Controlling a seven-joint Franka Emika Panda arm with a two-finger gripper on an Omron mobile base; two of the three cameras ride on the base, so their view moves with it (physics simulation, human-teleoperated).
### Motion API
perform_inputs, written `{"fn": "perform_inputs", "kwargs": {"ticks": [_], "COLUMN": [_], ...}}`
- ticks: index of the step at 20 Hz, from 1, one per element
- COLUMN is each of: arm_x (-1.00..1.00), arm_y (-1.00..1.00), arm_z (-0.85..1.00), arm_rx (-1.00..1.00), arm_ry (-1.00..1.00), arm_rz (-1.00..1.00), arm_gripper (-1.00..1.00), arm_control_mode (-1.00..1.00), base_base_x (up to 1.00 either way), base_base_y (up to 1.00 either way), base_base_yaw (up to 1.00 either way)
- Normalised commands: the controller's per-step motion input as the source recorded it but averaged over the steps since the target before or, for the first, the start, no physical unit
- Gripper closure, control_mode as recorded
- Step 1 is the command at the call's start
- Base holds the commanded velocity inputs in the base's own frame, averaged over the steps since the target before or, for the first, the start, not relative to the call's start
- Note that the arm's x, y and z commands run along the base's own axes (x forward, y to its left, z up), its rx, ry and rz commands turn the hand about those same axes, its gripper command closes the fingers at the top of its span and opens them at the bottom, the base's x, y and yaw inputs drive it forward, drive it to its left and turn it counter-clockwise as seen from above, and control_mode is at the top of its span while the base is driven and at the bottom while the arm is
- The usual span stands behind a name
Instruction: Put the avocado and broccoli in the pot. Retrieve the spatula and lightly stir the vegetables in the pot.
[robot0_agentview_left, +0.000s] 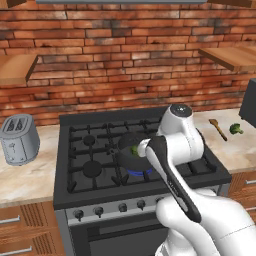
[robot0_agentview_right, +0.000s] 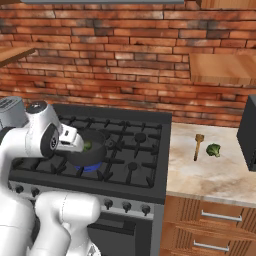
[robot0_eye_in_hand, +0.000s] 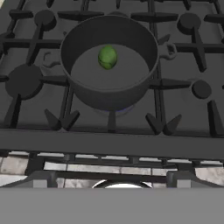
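Observation:
The dark grey pot (robot0_eye_in_hand: 109, 94) stands on the stove's front middle burner, with the round green avocado (robot0_eye_in_hand: 107, 57) lying inside it. My gripper (robot0_eye_in_hand: 112, 181) hangs open and empty above the stove's front edge, looking down into the pot. From the base views the pot (robot0_agentview_left: 131, 165) (robot0_agentview_right: 92, 156) is partly hidden by my arm, and the avocado (robot0_agentview_left: 134, 149) (robot0_agentview_right: 88, 145) peeks out. The broccoli (robot0_agentview_left: 236, 128) (robot0_agentview_right: 213, 149) lies on the counter right of the stove. The wooden spatula (robot0_agentview_left: 217, 128) (robot0_agentview_right: 198, 146) lies just to its left.
A blue flame (robot0_eye_in_hand: 118, 109) glows under the pot. A grey toaster (robot0_agentview_left: 19, 138) sits on the left counter. A tall dark appliance (robot0_agentview_right: 247, 135) stands at the counter's far right, beyond the broccoli. Wooden shelves hang on the brick wall on both sides.

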Motion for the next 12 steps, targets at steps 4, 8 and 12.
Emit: {"fn": "perform_inputs", "kwargs": {"ticks": [4, 8, 12], "arm_x": [0.0, 0.0, 0.0], "arm_y": [0.0, 0.0, 0.0], "arm_z": [0.0, 0.0, 0.0], "arm_rx": [0.0, 0.0, 0.0], "arm_ry": [0.0, 0.0, 0.0], "arm_rz": [0.0, 0.0, 0.0], "arm_gripper": [-1.0, -1.0, -1.0], "arm_control_mode": [-1.0, -1.0, -1.0], "base_base_x": [0.0, 0.0, 0.0], "base_base_y": [0.0, 0.0, 0.0], "base_base_yaw": [0.0, 0.0, 0.0]}}
